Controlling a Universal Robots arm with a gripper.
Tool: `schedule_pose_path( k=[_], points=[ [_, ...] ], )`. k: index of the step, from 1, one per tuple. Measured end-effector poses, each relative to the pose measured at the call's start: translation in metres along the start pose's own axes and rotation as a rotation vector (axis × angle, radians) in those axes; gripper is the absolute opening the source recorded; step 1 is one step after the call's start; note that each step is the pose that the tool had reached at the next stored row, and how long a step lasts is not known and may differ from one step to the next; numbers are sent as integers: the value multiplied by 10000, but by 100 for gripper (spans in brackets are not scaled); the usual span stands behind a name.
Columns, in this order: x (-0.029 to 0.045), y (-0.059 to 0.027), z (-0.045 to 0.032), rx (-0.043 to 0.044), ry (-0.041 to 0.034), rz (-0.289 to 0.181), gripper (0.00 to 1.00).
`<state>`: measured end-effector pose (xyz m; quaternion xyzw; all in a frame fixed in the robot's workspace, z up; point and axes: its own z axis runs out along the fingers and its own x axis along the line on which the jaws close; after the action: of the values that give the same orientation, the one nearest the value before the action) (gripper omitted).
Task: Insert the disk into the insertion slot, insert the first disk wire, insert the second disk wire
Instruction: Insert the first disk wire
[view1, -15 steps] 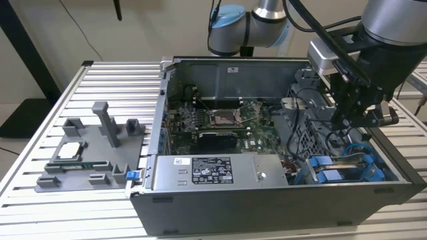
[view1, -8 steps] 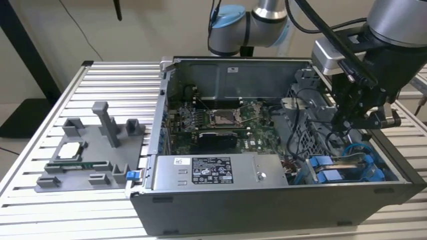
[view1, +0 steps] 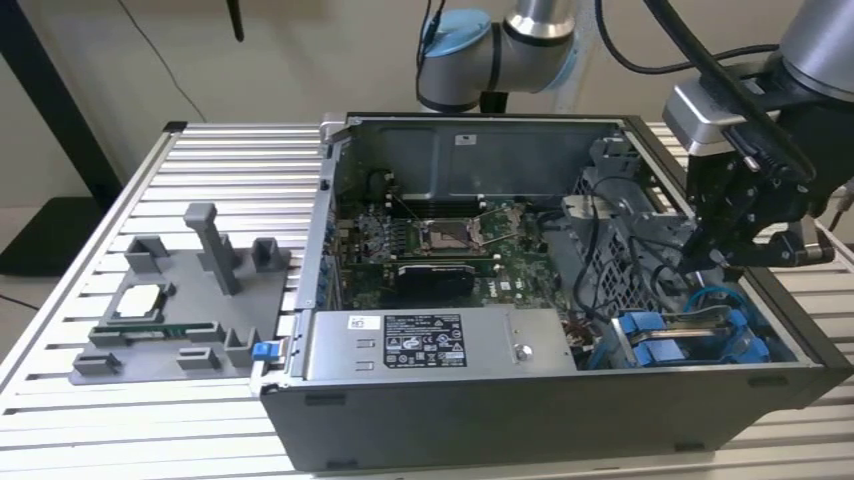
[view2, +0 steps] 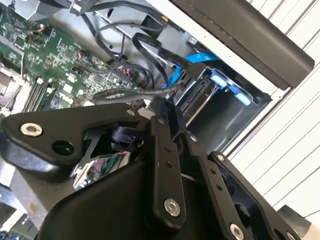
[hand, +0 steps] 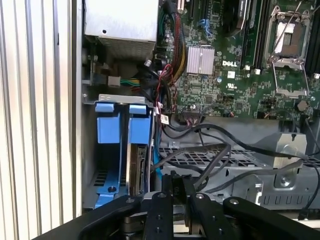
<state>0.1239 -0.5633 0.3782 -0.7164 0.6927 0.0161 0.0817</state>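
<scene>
Claw (hand: 177, 176) clenched on 1 black wire (view2: 120, 93) at its tips. Just beside the claw: the disk (hand: 135, 167), standing on edge in its blue carrier, seated inside the insertion slot (hand: 117, 98). Beyond the claw: green motherboard (hand: 225, 75). Farthest: ribbed desk (view1: 200, 160).

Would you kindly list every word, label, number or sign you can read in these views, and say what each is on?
No text can be quoted reliably.
Black label on the power-supply box: print too small.
White sticker on the case back wall: too small.
White lettering on the motherboard: a short maker's logo; other board print too small.
</scene>
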Motion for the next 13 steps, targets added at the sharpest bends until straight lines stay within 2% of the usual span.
schedule_pose_path(
  k=[13],
  points=[
    [239, -136, 16, -340, -9, 48, 0]
  ],
)
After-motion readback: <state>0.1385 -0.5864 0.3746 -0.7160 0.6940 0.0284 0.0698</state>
